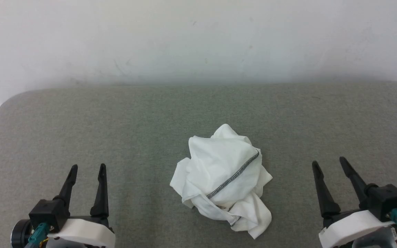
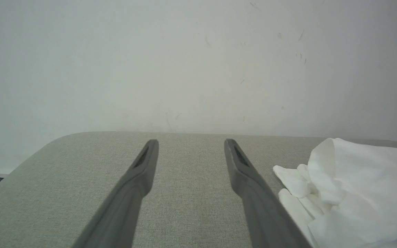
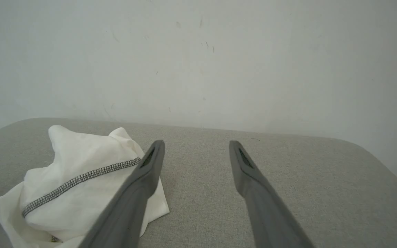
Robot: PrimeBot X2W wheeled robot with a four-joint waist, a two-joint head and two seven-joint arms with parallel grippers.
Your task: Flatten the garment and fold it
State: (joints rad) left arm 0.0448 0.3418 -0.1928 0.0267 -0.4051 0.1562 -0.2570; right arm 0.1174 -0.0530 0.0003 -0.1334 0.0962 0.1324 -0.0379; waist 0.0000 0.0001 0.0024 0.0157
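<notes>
Both arms sit low at the near side of the grey tabletop [image 1: 115,117], fingers pointing away. The left gripper [image 1: 88,166] and the right gripper [image 1: 328,160] are spread wide and hold nothing. The white garment [image 1: 222,172] lies crumpled between them, touching neither.

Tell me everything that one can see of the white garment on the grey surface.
The garment is white, thin, soft-looking cloth, crumpled into a loose heap, not flattened. A dark grey zigzag seam runs diagonally across its top. It lies near the middle of the grey fabric surface, between the left hand and the right hand; both are open and apart from it.
</notes>
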